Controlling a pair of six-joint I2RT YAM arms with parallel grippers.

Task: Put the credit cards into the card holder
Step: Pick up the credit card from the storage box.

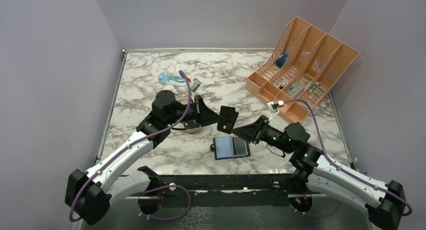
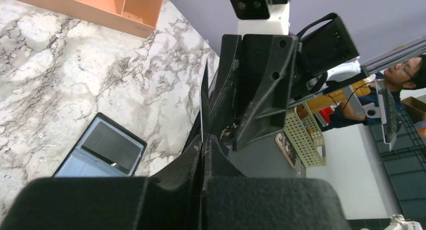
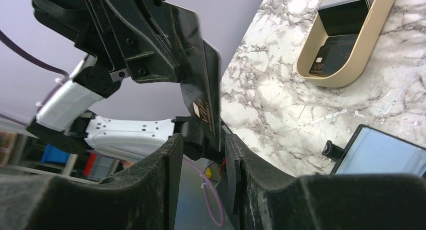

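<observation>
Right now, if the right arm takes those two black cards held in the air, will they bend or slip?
Probably stiff: the black cards jut out flat, pinched only at one side by the left jaws. Likely light, being so thin. Their smooth faces might slip.

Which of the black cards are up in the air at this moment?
The two overlapping black cards pinched by the left gripper above the table; the other cards lie in the beige tin.

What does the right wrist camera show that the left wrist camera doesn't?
Only right wrist: the gold tin with more cards in it. Only left wrist: a corner of the orange organizer. Both: the black cards pinched in the left hand, their edges inside the open right hand, and the open card holder lying flat.
</observation>
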